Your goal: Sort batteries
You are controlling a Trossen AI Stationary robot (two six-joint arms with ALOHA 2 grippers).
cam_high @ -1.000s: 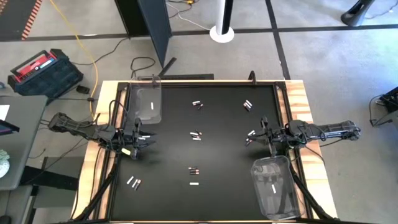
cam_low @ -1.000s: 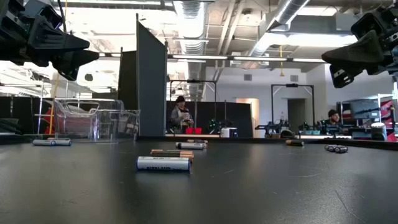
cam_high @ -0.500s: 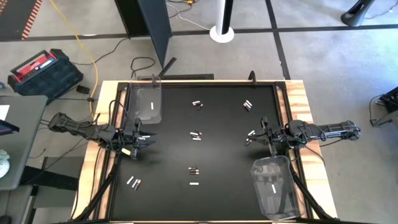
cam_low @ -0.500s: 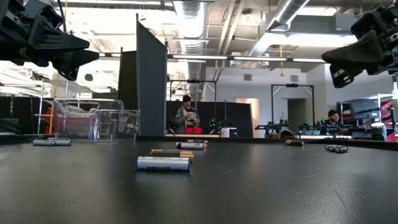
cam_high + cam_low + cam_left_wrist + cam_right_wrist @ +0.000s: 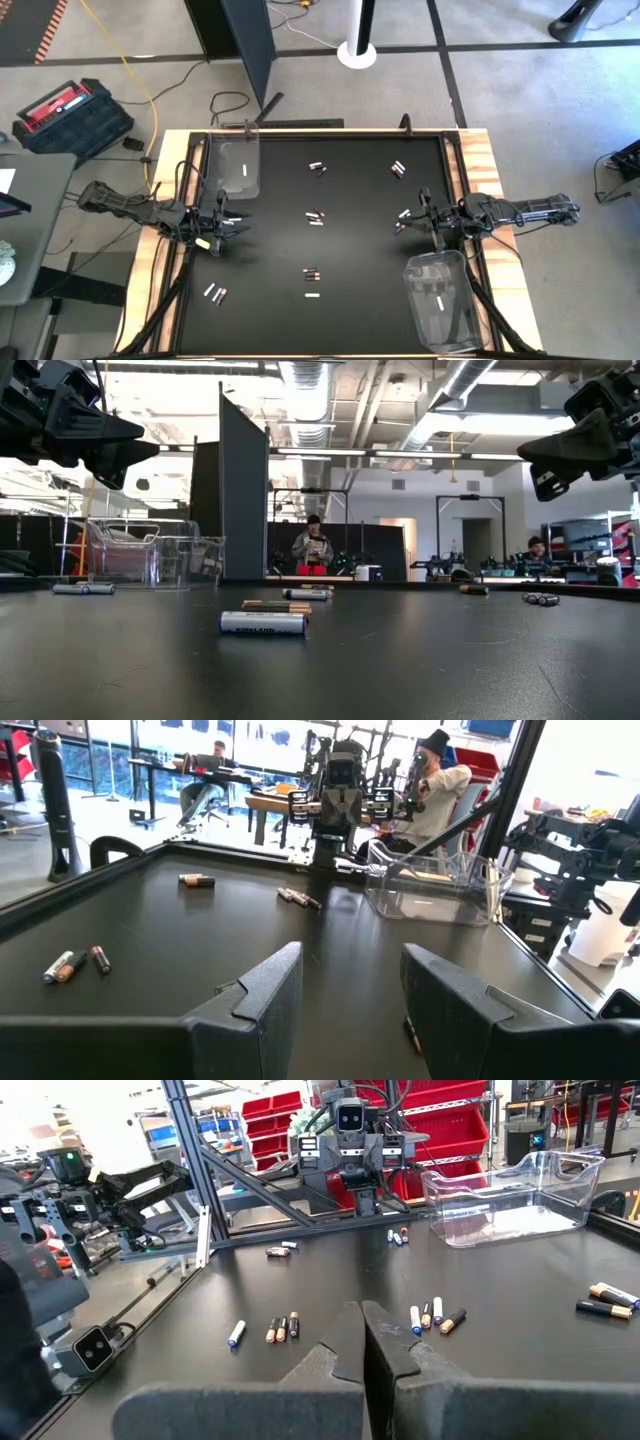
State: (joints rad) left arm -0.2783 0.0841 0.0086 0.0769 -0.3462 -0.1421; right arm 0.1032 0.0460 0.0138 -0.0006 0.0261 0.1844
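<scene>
Black tabletop (image 5: 360,240) with a busy workshop behind it, and the batteries (image 5: 315,218) are scattered in little clusters all over the mat: a few near the far edge, four mid-table, a few nearer the front, plus three by the left front corner. One white cell already lies in each clear bin, the left bin (image 5: 240,170) at the far left corner and the right bin (image 5: 440,300) at the near right.

Left gripper (image 5: 232,224) hovers at the left edge with its fingers spread wide, nothing between them. Right gripper (image 5: 422,222) sits at the right edge, pinched fully closed and empty, just beside a small cluster.

My take: pick one cell at a time, come straight down with the fingers across its long side, and check its colour before choosing a bin. They're round, so a sloppy touch probably rolls them.
</scene>
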